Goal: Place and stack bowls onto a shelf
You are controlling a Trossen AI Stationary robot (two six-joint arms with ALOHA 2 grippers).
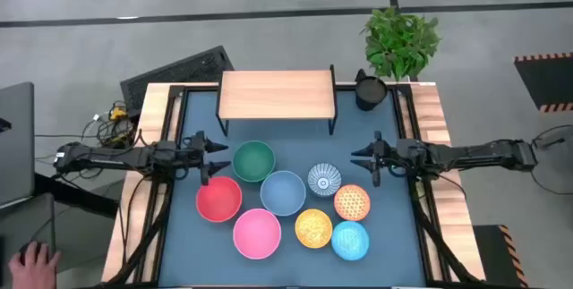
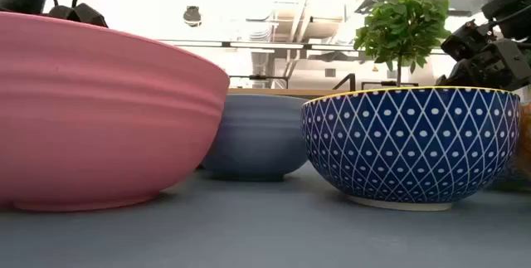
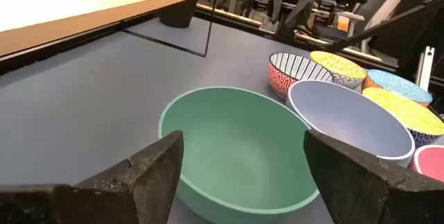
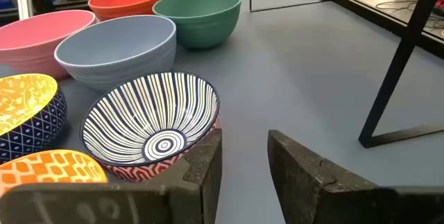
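Eight bowls stand on their bases on the blue table, in front of the light-wood shelf [image 1: 277, 90]: green [image 1: 254, 160], red [image 1: 218, 199], pink [image 1: 258, 233], grey-blue [image 1: 283, 192], white-blue [image 1: 323, 180], orange [image 1: 353, 203], yellow [image 1: 314, 229] and bright blue [image 1: 350, 241]. My left gripper [image 1: 218, 158] is open just left of the green bowl [image 3: 236, 148]. Its fingers stand wide, clear of the near rim, and touch nothing. My right gripper [image 1: 361, 161] is open with a narrow gap. It hovers right of the white-blue bowl [image 4: 149, 123].
A black cup [image 1: 370, 92] and a potted plant [image 1: 401, 38] stand at the far right corner beside the shelf. The shelf's thin black legs [image 4: 399, 78] rise close to the right gripper. Bare blue table shows between the shelf and the bowls [image 1: 295, 141]. A person's hand [image 1: 36, 258] shows off the table, at the picture's lower left.
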